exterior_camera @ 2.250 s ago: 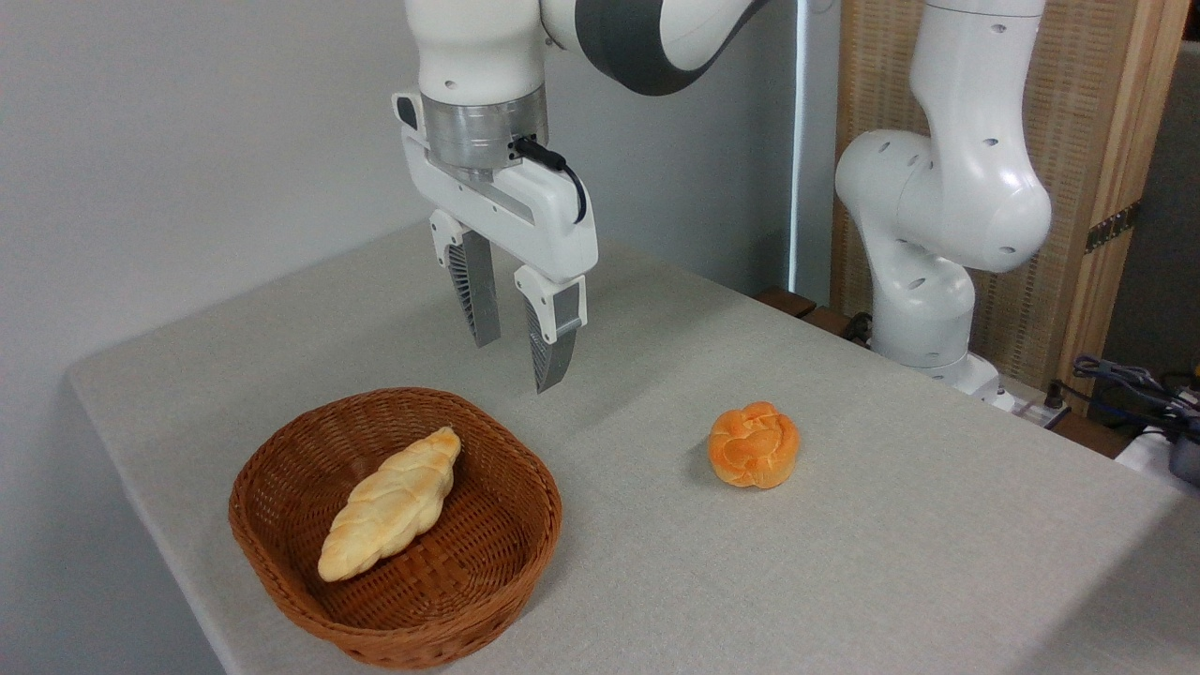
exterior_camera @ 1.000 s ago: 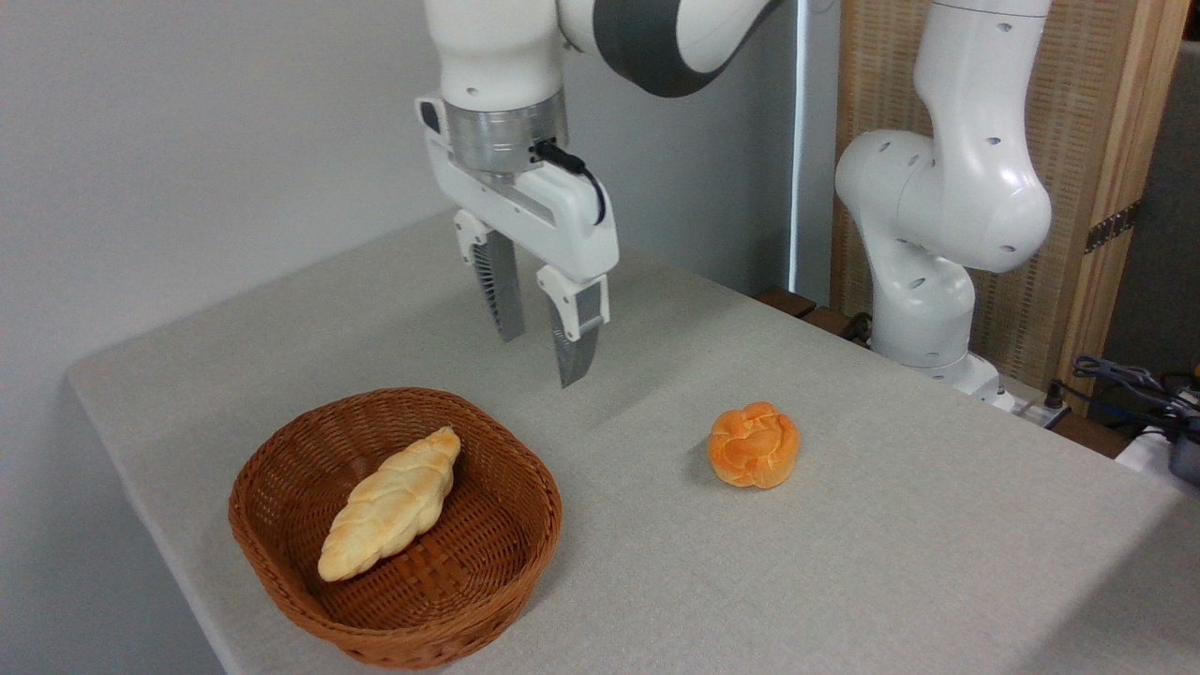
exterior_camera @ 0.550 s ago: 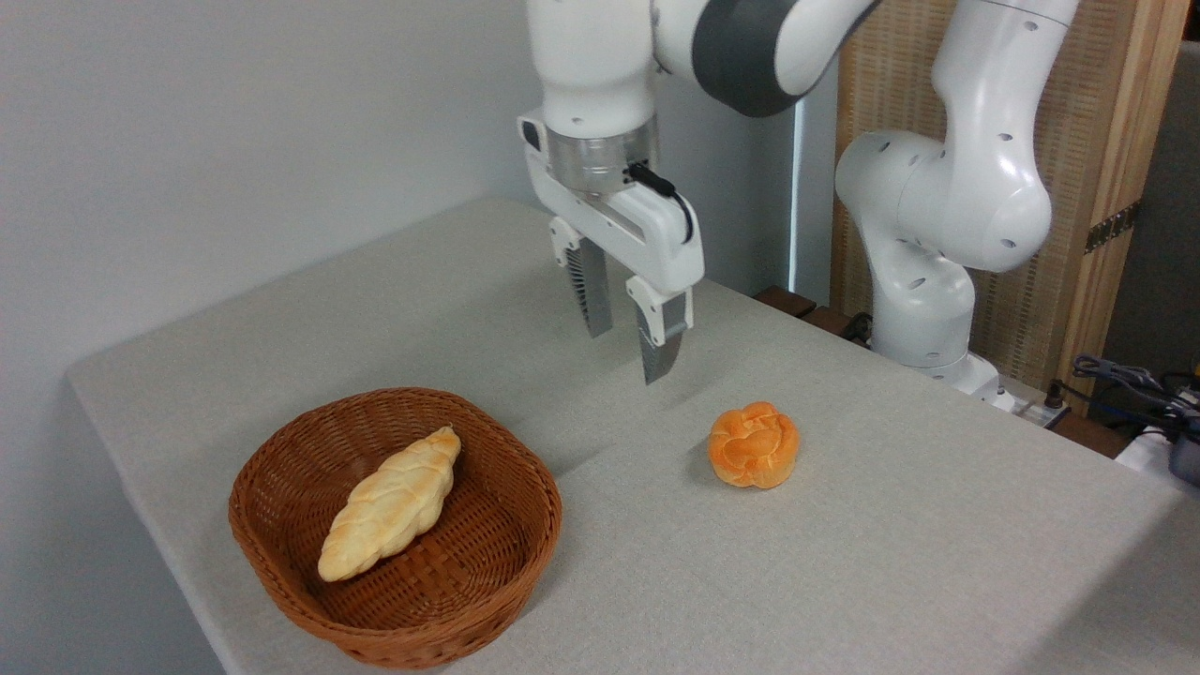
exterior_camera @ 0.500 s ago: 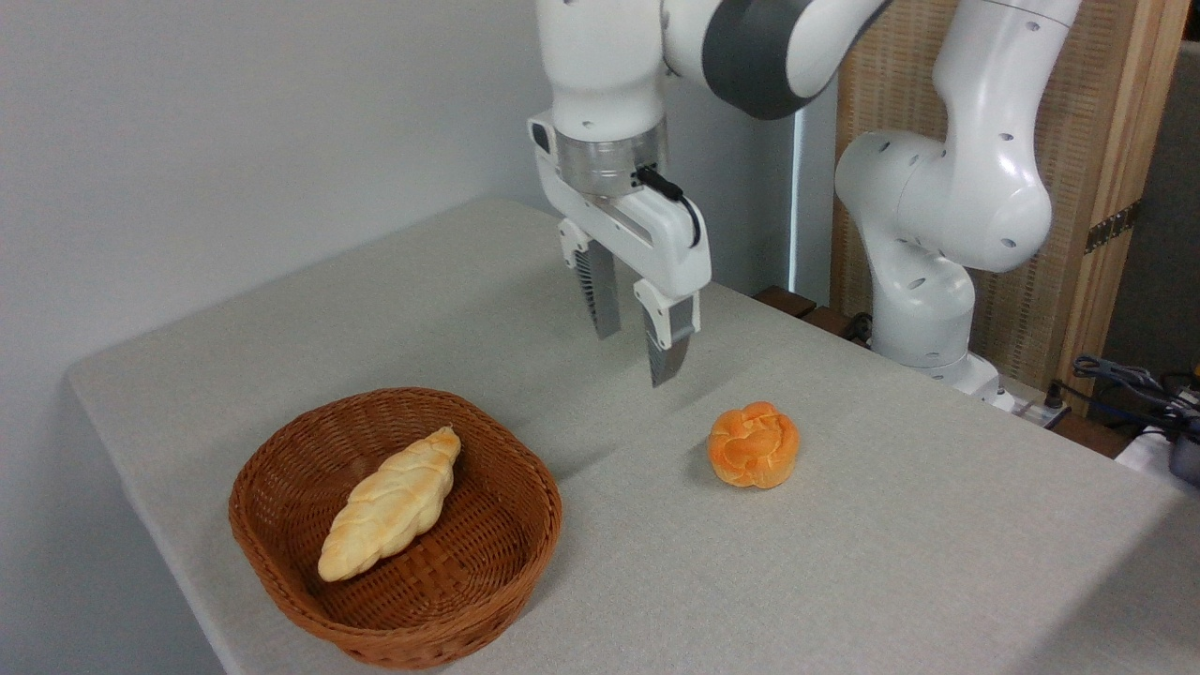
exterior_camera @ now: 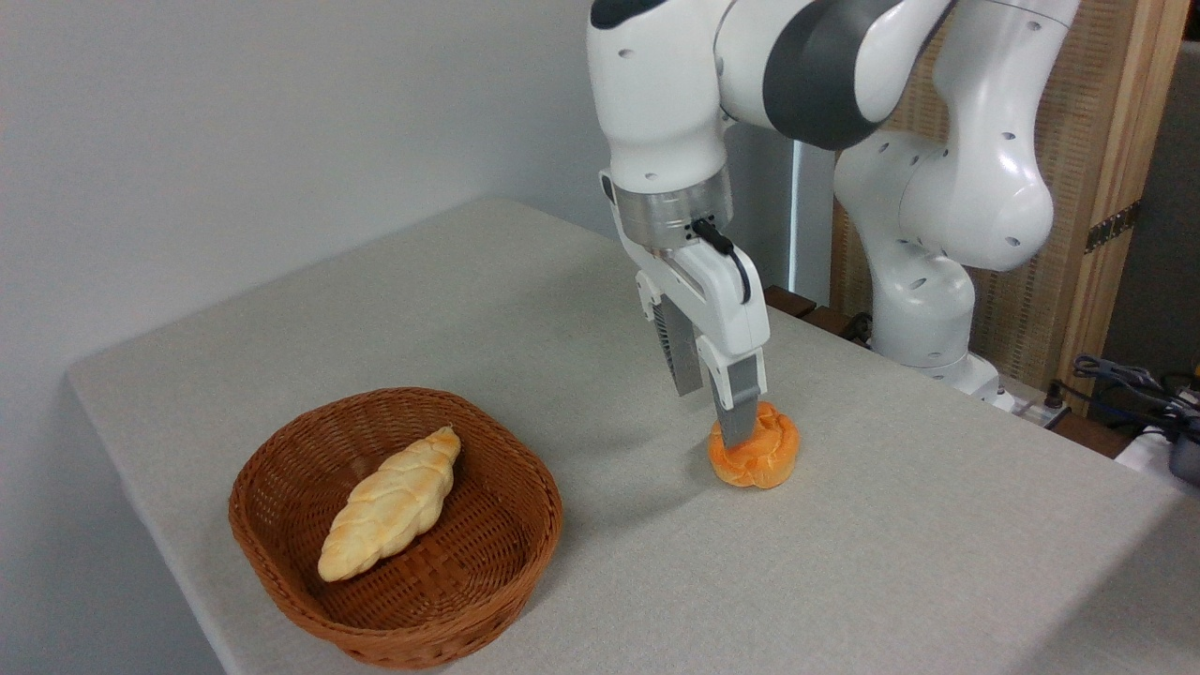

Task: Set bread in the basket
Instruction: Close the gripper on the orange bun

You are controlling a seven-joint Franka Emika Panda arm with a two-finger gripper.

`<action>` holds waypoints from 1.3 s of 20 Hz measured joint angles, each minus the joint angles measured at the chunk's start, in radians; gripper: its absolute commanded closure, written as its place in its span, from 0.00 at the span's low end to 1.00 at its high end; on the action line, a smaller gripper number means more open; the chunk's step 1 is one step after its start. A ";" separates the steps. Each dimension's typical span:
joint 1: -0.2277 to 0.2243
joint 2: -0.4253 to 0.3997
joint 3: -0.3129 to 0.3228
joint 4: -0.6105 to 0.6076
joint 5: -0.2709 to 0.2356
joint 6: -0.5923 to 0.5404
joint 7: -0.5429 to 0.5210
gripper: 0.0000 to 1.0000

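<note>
The bread sits on the grey table, out in the middle and far from every edge. The gripper hangs over it with its fingers fully open and nothing held. The near finger covers part of the bun's top, so I cannot tell if it touches. The basket is well apart to the left, close to the table's left edge, with a long pale loaf inside. There is wide bare table between bun and basket. The arm's top is cut off by the picture.
</note>
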 measured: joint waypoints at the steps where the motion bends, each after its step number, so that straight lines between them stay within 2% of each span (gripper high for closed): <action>1: 0.000 0.000 0.004 -0.006 0.000 0.001 0.011 0.00; 9: 0.000 0.014 0.018 -0.041 0.001 0.031 0.040 0.00; 13: 0.000 0.025 0.020 -0.047 0.039 0.031 0.059 0.00; 17: 0.000 0.036 0.020 -0.057 0.044 0.031 0.062 0.02; 19: 0.000 0.040 0.024 -0.060 0.044 0.031 0.074 0.11; 20: 0.000 0.041 0.029 -0.061 0.044 0.031 0.083 0.18; 21: 0.000 0.042 0.035 -0.062 0.044 0.031 0.093 0.28; 23: 0.000 0.043 0.040 -0.062 0.044 0.031 0.102 0.55; 24: 0.000 0.044 0.040 -0.063 0.044 0.031 0.103 0.63; 26: -0.001 0.044 0.040 -0.063 0.044 0.031 0.105 0.64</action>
